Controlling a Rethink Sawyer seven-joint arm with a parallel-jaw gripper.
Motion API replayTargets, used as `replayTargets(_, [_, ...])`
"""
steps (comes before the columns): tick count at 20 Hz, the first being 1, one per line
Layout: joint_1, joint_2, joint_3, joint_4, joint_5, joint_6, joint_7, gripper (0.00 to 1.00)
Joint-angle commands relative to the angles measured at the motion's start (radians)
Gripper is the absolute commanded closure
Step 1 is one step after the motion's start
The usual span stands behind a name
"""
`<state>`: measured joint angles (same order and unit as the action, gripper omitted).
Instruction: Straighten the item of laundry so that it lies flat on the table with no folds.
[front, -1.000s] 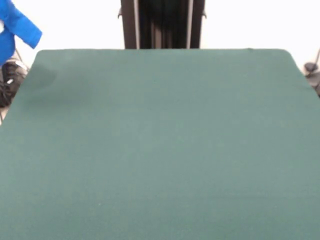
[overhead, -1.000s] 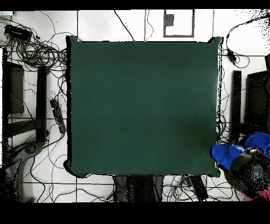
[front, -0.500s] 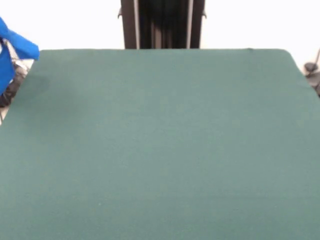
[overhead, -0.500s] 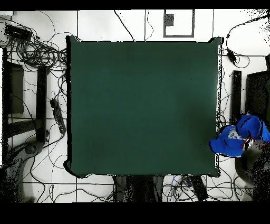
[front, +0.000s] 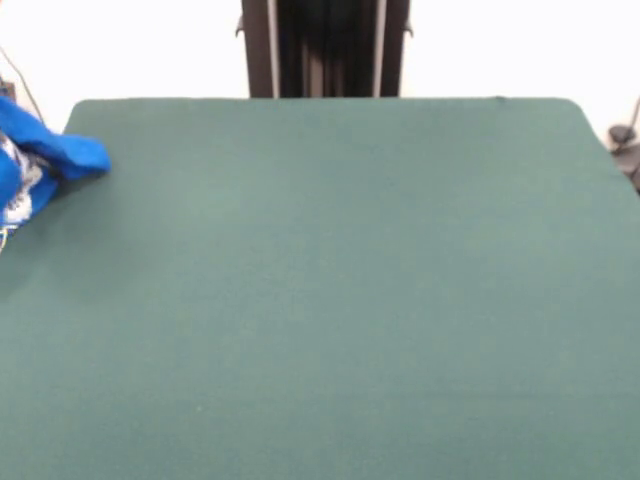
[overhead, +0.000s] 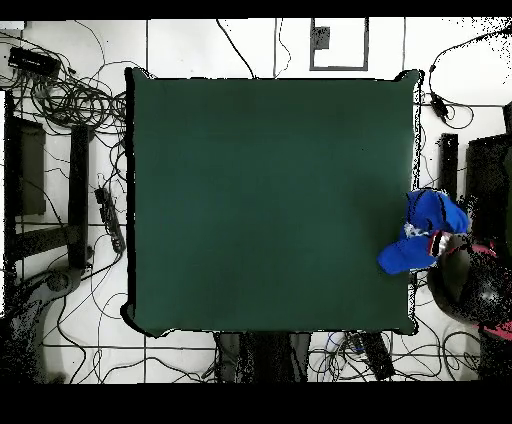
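You see the bunched blue shirt (front: 45, 160) overlapping the bench (front: 330, 300) edge. Only overhead shows floor cables (overhead: 70, 100) and the robot's arm beside it. The robot's hand is in sight only from overhead.

Bright, even light; washed-out white background; soft focus; hardly any shadows.

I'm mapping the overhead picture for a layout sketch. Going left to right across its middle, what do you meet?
Tangle of cables on the floor → green table → bunched blue T-shirt at the table's right edge → the robot's arm, partly seen.
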<state>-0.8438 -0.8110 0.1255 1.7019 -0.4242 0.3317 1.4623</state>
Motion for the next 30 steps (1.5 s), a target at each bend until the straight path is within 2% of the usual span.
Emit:
replayTargets(1, [0.025,0.145,0.328,0.162,-0.137,-0.165,-0.087,1.00])
replayTargets(4, [0.040,0.126,0.347,0.212,-0.142,-0.164,-0.021,1.00])
replayTargets(7, [0.023,0.116,0.410,0.247,-0.144,-0.124,-0.035,1.00])
replayTargets(14, [0.007,0.190,0.511,0.235,-0.149,-0.123,-0.026,1.00])
replayTargets(20, [0.067,0.149,0.504,0.262,-0.127,-0.153,0.061,1.00])
replayTargets(24, [0.098,0.200,0.457,0.243,-0.125,-0.227,0.129,1.00])
replayTargets(28, [0.171,0.280,0.320,0.197,-0.128,-0.374,0.214,1.00])
replayTargets(30, [0.215,0.290,0.241,0.206,-0.095,-0.434,0.265,1.00])
